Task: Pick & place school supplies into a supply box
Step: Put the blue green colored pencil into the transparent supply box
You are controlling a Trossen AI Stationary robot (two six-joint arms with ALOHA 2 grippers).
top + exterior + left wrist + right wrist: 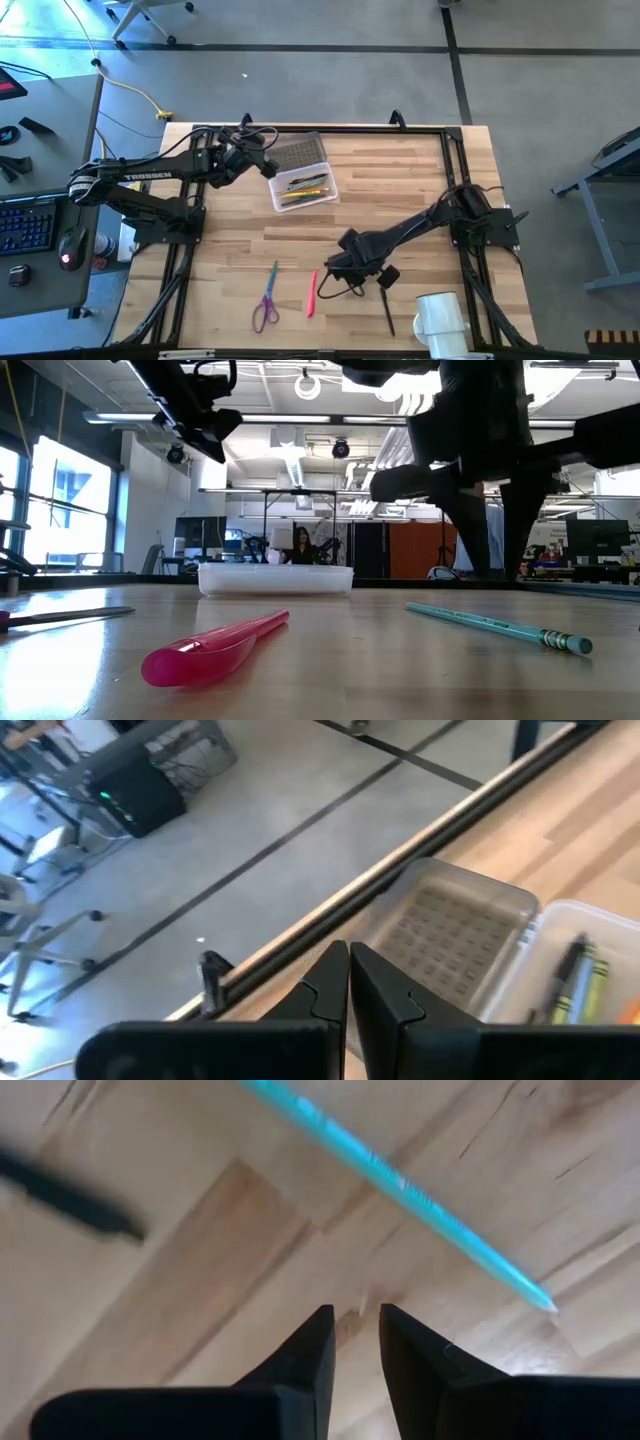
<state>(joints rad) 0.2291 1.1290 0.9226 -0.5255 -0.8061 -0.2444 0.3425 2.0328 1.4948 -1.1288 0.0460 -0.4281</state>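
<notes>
The clear supply box [303,188] stands slightly left of centre, toward the back, with several yellow and green pens inside [575,982]. My left gripper [348,960] hangs shut and empty above the box's far left corner [266,166]. My right gripper [355,1330] points down over bare wood near the table's middle [352,272]. Its fingers stand slightly apart with nothing between them. A teal pencil [400,1180] lies flat on the table just beyond those fingertips, and it also shows in the low view [495,625]. A pink pen [312,293], purple-handled scissors [266,298] and a black pen [387,310] lie flat near the front edge.
A flat grey textured rectangle [296,153] lies against the box's far side. A white mug [440,320] stands at the near right corner. Black frame rails [455,160] run along the table's edges. Bare wood lies between the box and the loose supplies.
</notes>
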